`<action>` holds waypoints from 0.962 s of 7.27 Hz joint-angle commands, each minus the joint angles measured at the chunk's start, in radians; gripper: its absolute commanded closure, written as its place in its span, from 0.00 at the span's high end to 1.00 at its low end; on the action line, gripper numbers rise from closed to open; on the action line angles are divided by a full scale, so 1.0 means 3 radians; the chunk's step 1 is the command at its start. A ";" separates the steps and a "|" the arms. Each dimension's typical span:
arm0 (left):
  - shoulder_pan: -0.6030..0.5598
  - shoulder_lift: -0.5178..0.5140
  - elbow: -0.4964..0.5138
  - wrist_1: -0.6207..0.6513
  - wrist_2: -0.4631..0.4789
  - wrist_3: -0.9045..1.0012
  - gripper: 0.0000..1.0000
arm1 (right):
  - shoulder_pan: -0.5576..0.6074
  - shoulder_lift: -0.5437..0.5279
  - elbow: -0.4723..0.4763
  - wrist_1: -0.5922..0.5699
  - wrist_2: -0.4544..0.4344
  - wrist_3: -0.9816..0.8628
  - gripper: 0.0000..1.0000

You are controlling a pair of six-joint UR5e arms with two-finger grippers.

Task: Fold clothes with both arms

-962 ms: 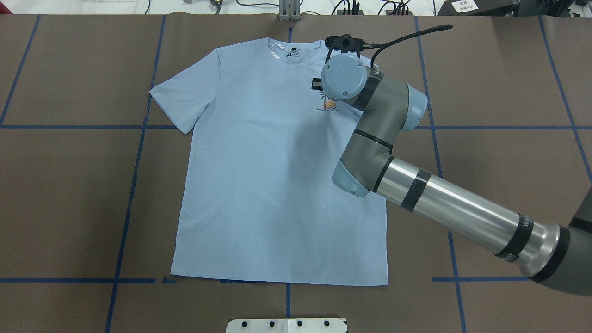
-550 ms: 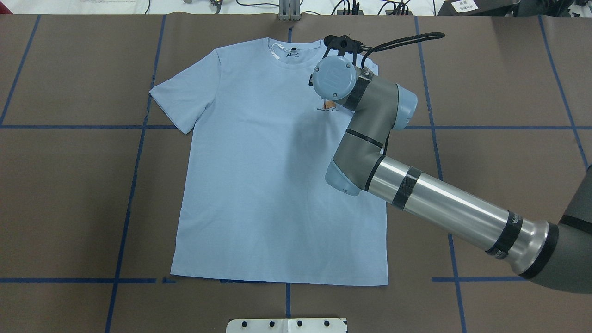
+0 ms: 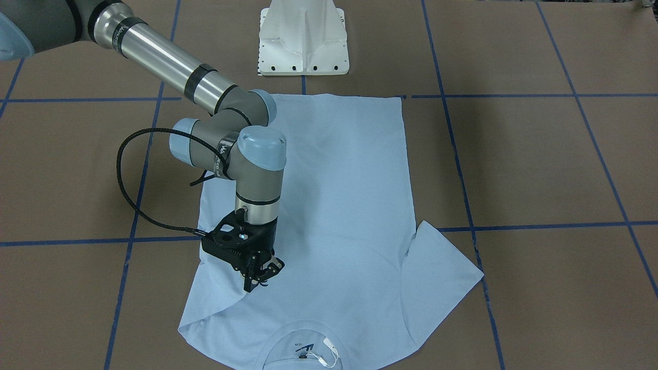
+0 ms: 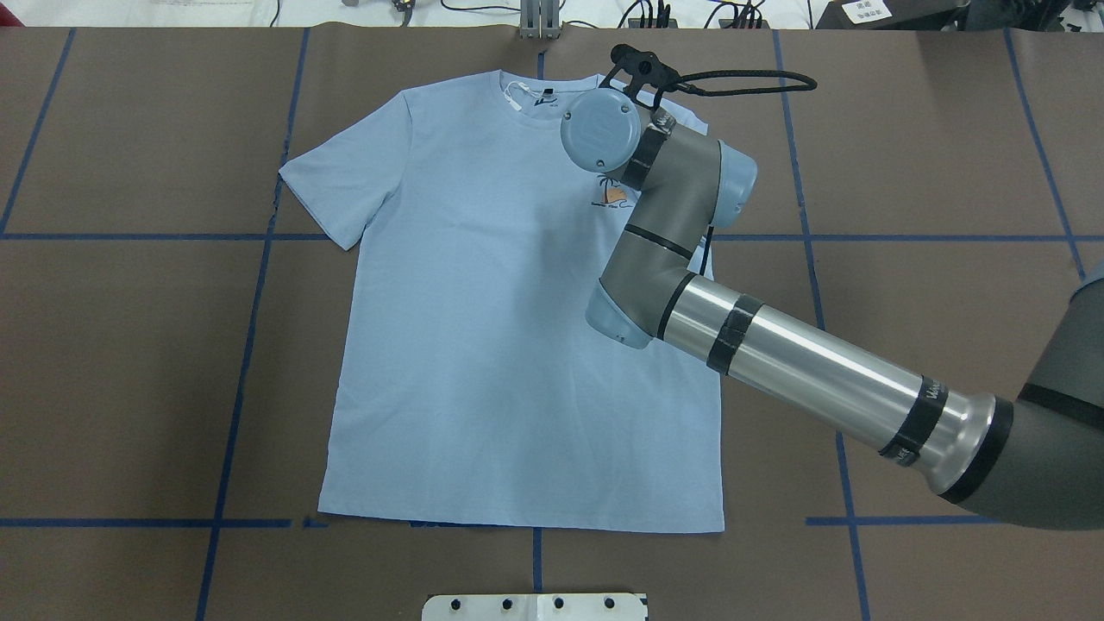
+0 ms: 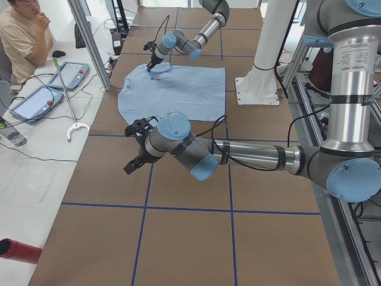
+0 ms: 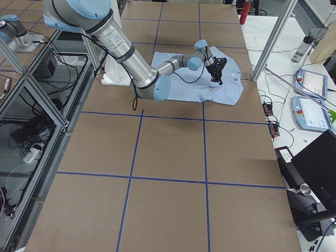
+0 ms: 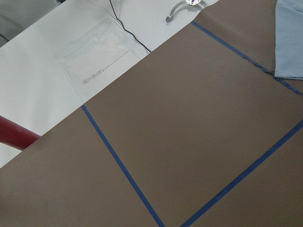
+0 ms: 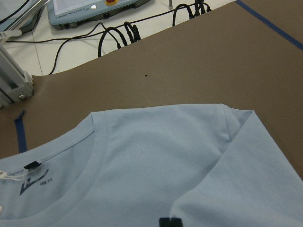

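Observation:
The light blue T-shirt (image 4: 483,345) lies flat, front up, collar at the far edge, with its white tag (image 4: 515,93) and chest print (image 4: 611,194) showing. Its sleeve on my right side is folded inward over the shoulder (image 8: 236,156). My right gripper (image 3: 261,276) hangs over that shoulder area. Its fingertips (image 8: 164,221) look shut, seemingly pinching the folded sleeve's edge. In the overhead view the wrist hides it. My left gripper (image 5: 132,162) hovers over bare table left of the shirt. I cannot tell if it is open. The left wrist view shows only a shirt corner (image 7: 289,38).
The white pedestal base (image 3: 303,38) stands at the near edge. Blue tape lines cross the brown table (image 4: 129,345). Beyond the far edge are cables (image 8: 118,35), control tablets (image 5: 68,74) and a seated operator (image 5: 21,36). A red cylinder (image 5: 18,250) lies off the table's end.
My right wrist has moved left and a little toward the collar, over the shirt's shoulder. Its cable loop has dropped lower. The shirt's body has not shifted.

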State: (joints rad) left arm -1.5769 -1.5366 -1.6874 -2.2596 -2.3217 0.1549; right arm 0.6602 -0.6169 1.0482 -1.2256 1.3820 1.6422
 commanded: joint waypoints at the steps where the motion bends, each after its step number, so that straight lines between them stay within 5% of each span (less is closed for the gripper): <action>1: 0.0000 0.0014 0.0000 -0.0005 -0.0018 0.0000 1.00 | -0.0012 0.0108 -0.0134 0.0000 -0.0040 0.0135 0.00; 2: 0.0000 0.0029 0.0000 -0.0010 -0.0018 0.0005 1.00 | -0.0017 0.0083 -0.0165 -0.0005 -0.0045 -0.0062 0.64; 3: 0.0000 0.0029 -0.0005 -0.0010 -0.0013 0.0005 1.00 | -0.0083 0.0057 -0.0165 0.0020 -0.0197 -0.0550 1.00; 5: 0.0000 0.0029 0.0005 -0.0010 -0.0038 -0.0015 1.00 | 0.0007 0.0042 -0.0039 0.0020 -0.0016 -0.1103 1.00; 7: 0.0010 0.0009 0.0026 -0.0213 -0.0135 -0.0046 1.00 | 0.0466 -0.0101 0.0242 -0.0066 0.1023 -0.1758 1.00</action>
State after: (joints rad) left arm -1.5755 -1.5300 -1.6826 -2.2806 -2.3503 0.1480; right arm 0.7210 -0.6215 1.0696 -1.2297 1.5188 1.2455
